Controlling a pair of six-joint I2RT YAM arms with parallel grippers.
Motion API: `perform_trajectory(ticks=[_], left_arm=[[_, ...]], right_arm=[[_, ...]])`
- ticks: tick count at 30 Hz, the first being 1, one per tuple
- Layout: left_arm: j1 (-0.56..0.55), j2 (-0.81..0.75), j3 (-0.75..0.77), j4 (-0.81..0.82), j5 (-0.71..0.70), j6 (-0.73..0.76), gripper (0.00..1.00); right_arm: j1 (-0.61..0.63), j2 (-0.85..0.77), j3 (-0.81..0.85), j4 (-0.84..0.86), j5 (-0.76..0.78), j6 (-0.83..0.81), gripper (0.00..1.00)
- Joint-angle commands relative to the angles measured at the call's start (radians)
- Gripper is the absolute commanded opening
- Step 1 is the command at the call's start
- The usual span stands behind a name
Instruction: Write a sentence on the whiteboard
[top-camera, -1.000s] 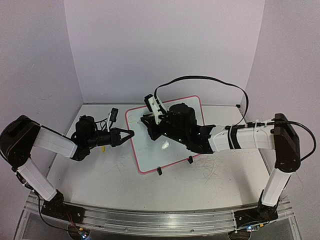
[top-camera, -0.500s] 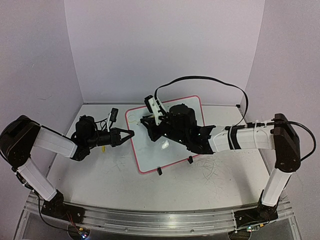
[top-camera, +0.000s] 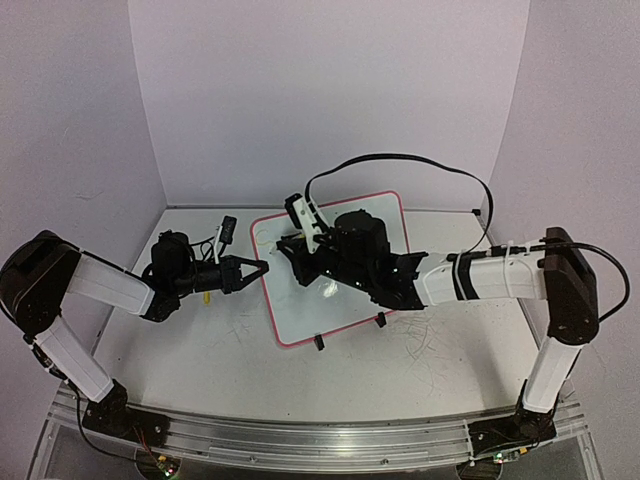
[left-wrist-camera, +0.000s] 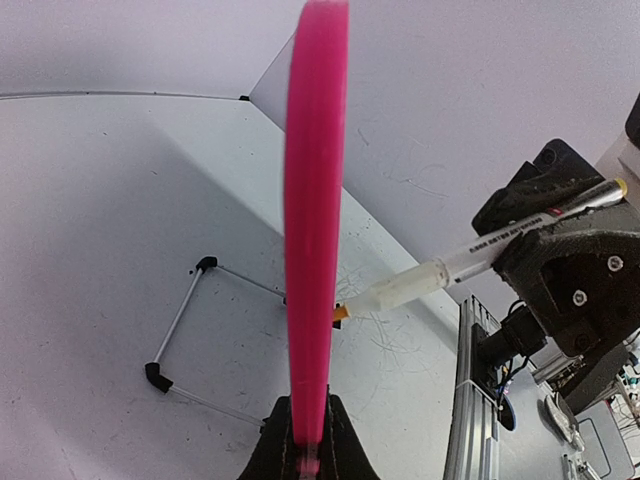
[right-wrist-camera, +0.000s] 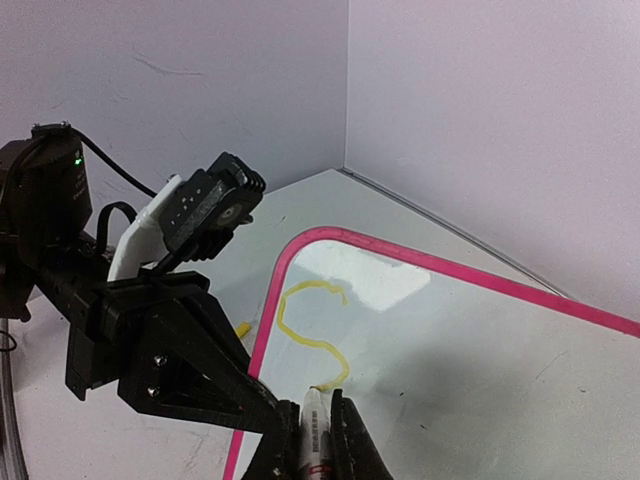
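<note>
— Two holds, why?
— My left gripper (top-camera: 262, 268) pinches the glossy pink-framed whiteboard (top-camera: 300, 315) steady on the counter (top-camera: 200, 350). My right gripper (right-wrist-camera: 316, 445) clamps the white marker (right-wrist-camera: 313, 415), tip at the faint yellow stroke (right-wrist-camera: 305, 335).

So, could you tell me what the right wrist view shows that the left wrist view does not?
Only the right wrist view shows the whiteboard face-on, with a yellow S-shaped stroke near its corner and the marker tip at the stroke's end. Only the left wrist view shows the board edge-on, a wire stand with black feet beside it, and the marker's full barrel in the right gripper. Both show the pink frame pinched by the left gripper, and the marker's tip at the board.
</note>
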Motion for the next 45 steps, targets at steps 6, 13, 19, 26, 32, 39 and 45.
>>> perform_trajectory(ticks=[6, 13, 19, 26, 32, 39, 45], left_arm=[[-0.003, -0.021, 0.031, 0.008, 0.024, 0.029, 0.00], [-0.003, -0.023, 0.030, 0.005, 0.024, 0.029, 0.00], [-0.003, -0.022, 0.030, 0.004, 0.024, 0.030, 0.00], [-0.003, -0.021, 0.023, 0.000, 0.016, 0.035, 0.00], [-0.003, -0.024, 0.021, -0.015, 0.010, 0.044, 0.00], [-0.003, -0.032, 0.019, -0.035, 0.003, 0.048, 0.00], [-0.004, -0.034, 0.031, -0.057, 0.001, 0.050, 0.00]], right_arm=[[0.010, 0.044, 0.070, 0.001, -0.009, 0.016, 0.00], [0.010, 0.061, 0.100, 0.000, -0.004, 0.016, 0.00], [0.010, 0.063, 0.105, -0.004, -0.016, 0.014, 0.00], [0.010, -0.133, -0.030, 0.060, -0.169, 0.044, 0.00], [-0.071, -0.238, -0.149, 0.062, -0.226, -0.008, 0.00], [-0.070, -0.151, -0.051, 0.020, -0.195, -0.089, 0.00], [-0.047, -0.095, 0.001, 0.028, -0.156, -0.095, 0.00]])
